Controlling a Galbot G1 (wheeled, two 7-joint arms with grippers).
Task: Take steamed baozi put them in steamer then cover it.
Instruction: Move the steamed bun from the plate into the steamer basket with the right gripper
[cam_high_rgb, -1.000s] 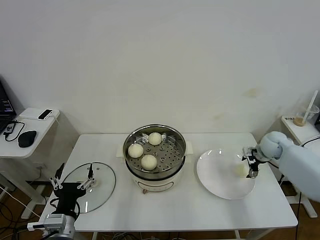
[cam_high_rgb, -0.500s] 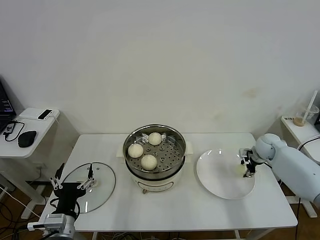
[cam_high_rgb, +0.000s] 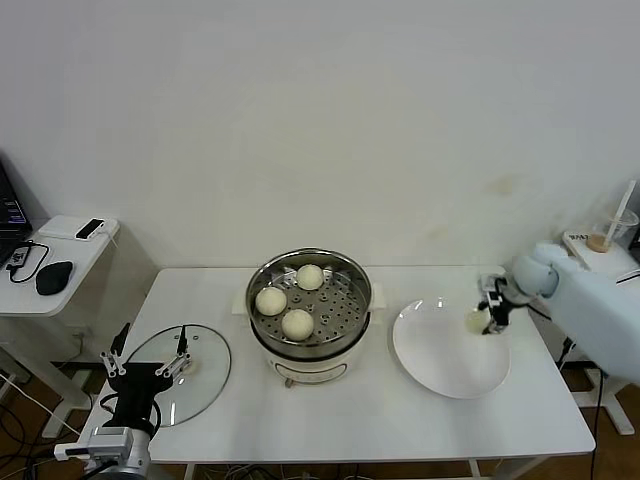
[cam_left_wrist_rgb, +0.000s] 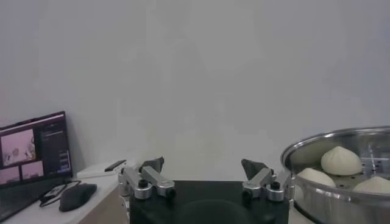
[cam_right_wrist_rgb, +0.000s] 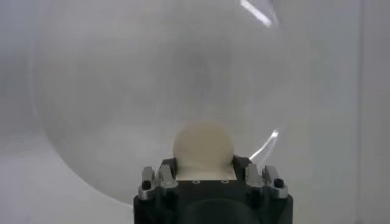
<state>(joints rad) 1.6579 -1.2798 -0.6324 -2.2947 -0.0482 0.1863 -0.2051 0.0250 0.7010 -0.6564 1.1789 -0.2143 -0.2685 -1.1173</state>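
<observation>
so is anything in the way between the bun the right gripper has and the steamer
Nothing visible. The right gripper holds the fourth baozi over the white plate; bare table lies between it and the open steamer, whose lid sits far left.

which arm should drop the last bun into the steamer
Right. The right gripper already holds the fourth bun over the plate, beside the steamer. The left gripper sits open by the lid.

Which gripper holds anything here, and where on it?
The right gripper grips a small pale cream baozi by its opposite sides, over the flat white plate. The left gripper holds nothing.
</observation>
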